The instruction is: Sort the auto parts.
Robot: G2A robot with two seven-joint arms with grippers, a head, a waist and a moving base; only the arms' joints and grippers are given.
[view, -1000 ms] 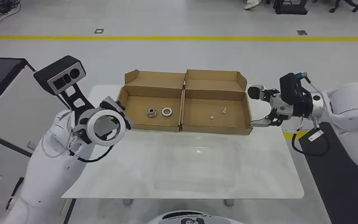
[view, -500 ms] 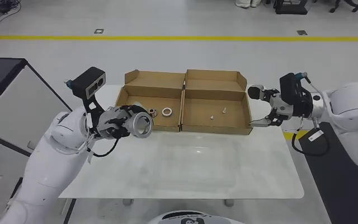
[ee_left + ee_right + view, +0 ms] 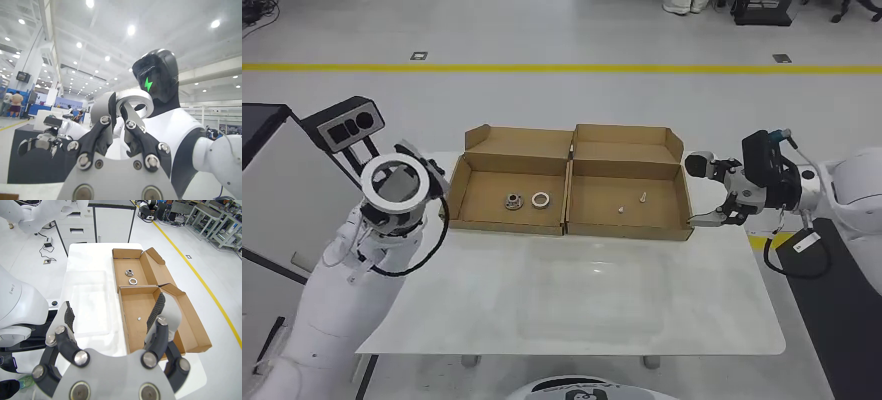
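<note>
Table [image 3: 642, 300]: L box [image 3: 485, 188] flange [image 3: 512, 201]+ring [image 3: 540, 199], R box [image 3: 662, 200] screws [image 3: 621, 210].

The metal ring [image 3: 138, 94] has part of its rim hidden between the fingers [image 3: 112, 111] of the left hand [image 3: 117, 106]; seen from above, the ring covers that hand. One finger of the right hand [image 3: 115, 298] hides part of the floor of the cardboard box [image 3: 136, 302] just beyond it, where the small part [image 3: 139, 319] is too tiny to identify
</note>
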